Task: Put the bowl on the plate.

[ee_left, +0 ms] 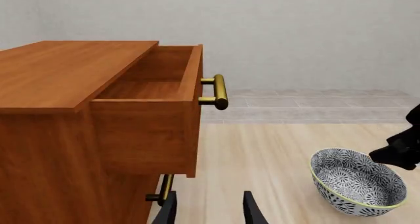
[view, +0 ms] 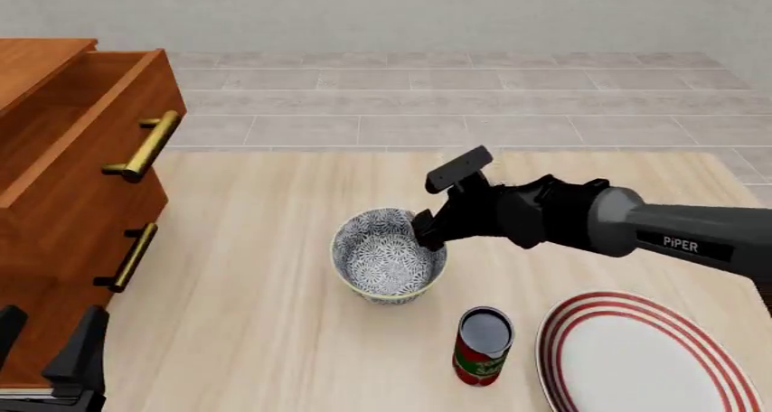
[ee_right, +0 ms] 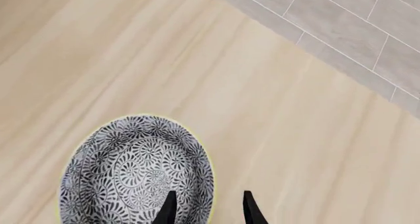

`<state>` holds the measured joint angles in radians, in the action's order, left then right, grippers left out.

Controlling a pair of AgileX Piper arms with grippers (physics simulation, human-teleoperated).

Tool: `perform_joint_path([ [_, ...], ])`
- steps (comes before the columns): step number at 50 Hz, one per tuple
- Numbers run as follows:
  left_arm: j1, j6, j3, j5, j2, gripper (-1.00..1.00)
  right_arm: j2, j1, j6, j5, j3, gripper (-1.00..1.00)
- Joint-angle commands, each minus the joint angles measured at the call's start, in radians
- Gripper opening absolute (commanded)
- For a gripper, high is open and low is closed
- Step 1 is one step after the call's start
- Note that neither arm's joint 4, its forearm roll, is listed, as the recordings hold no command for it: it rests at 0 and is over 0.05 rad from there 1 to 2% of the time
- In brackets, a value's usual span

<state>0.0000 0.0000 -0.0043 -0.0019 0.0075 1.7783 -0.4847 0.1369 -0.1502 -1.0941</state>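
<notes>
The right arm [view: 652,227] reaches in from the right edge of the table [view: 266,249], stretched nearly level across it, with its wrist bent down toward the bowl [view: 389,266]. The right gripper [ee_right: 206,207] straddles the bowl's rim on its right side: one finger [ee_right: 169,208] sits inside the bowl, the other outside, with the rim in the gap between them. The jaws are parted; whether they touch the rim cannot be told.

The bowl stands upright near the middle of the table. The plate [view: 639,358] lies at the near right corner, well apart from the bowl, and a can [view: 483,346] stands between them, just beside the plate.

The left gripper [ee_left: 208,209] hangs low at the near left corner, fingers spread and holding nothing, in front of a wooden cabinet [view: 61,204] whose top drawer [ee_left: 154,106] is pulled out.
</notes>
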Motion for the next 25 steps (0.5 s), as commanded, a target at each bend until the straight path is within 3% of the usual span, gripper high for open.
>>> perform_joint_path([
  [1, 0.0, 0.0, 0.0, 0.0, 0.0, 1.0, 0.049, 0.017, 0.015, -0.013, -0.002, 1.0],
  [25, 0.0, 0.0, 0.0, 0.0, 0.0, 1.0, 0.113, 0.016, -0.002, 0.021, 0.016, 1.0],
])
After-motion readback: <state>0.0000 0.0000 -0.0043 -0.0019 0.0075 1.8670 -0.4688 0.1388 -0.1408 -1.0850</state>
